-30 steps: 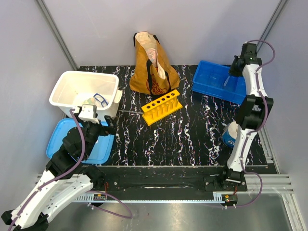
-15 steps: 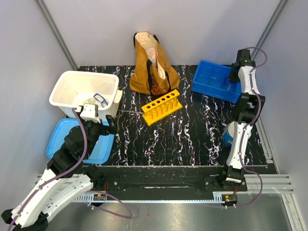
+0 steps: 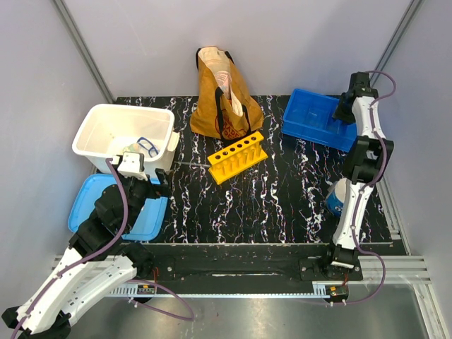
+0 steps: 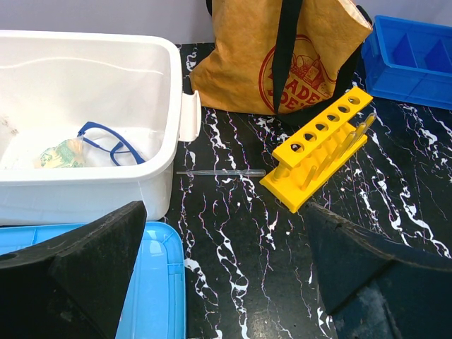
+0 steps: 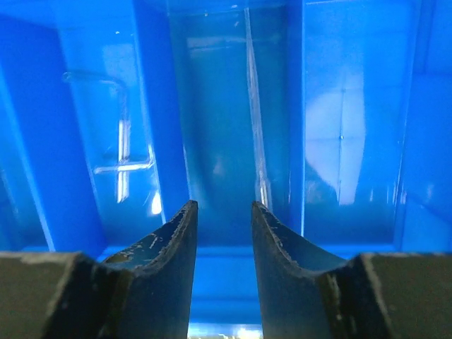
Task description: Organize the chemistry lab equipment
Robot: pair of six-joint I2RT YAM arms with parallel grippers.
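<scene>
Blue bin (image 3: 302,121), upper right: your right gripper (image 5: 223,208) hangs over it, jaws narrowly parted on nothing, with a thin clear tube (image 5: 254,106) lying inside. That drop-off looks done. Next, I'd go for the clear pipette (image 4: 220,172) on the tabletop (image 4: 233,240) beside the yellow rack (image 4: 321,145) at centre. Your left gripper (image 4: 224,206) hovers high above the blue lid, jaws wide. The tote bag (image 4: 282,49) reads "Trader Joe's", partly covered.
</scene>
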